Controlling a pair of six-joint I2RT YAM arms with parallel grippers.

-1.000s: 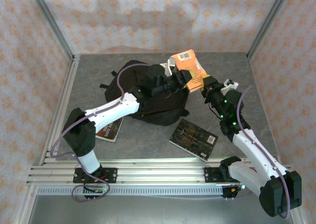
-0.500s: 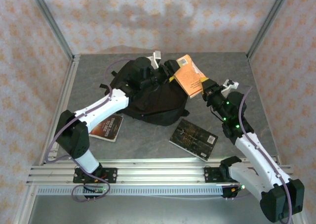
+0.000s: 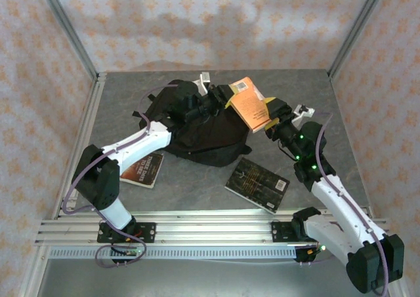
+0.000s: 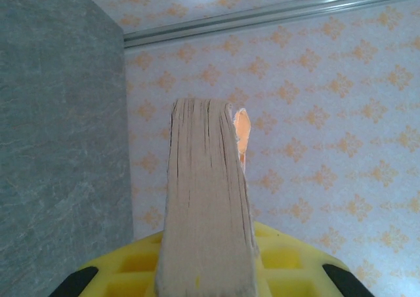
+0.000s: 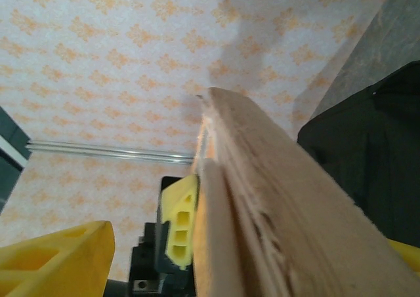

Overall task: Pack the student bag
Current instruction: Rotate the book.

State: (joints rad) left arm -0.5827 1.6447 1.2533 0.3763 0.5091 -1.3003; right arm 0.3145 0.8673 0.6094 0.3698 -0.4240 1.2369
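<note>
**ITEM:** student bag (image 3: pixel 197 130). Black, soft fabric. Lies slumped on the grey worktop (image 3: pixel 190 189), centre-far, under the L forearm.
**Handling (est.):** floppy, no stiff walls, so the mouth prob. sags shut unless held. Light while unfilled, so likely to slide or bunch if pushed. Not fragile. Best hold: fabric lip beside the zip, or top loop/strap. A pinch on a flat panel would prob. only gather cloth. Zip state and opening can't be made out from above.

**ITEM:** orange book (image 3: pixel 249 108). Held in the air, tilted, over the bag's far-right corner. Stiff, thin, easy to pinch across the covers.

**L hand** (image 3: pixel 222 102): arm stretched long across the bag, wrist turned toward the book. Wrist cam has the page edge standing between the yellow fingers (image 4: pixel 131 267), clenched on the orange book.

**R hand** (image 3: pixel 270 113): elbow bent, forearm raised, reaching in from the right. Released: one yellow finger (image 5: pixel 59 257) stands well apart from the cover, book between the spread jaws.

**Also on worktop:** dark book (image 3: pixel 257 184) near R arm; red-titled book (image 3: pixel 141 169) part under L arm. Both apart from the bag.
</note>
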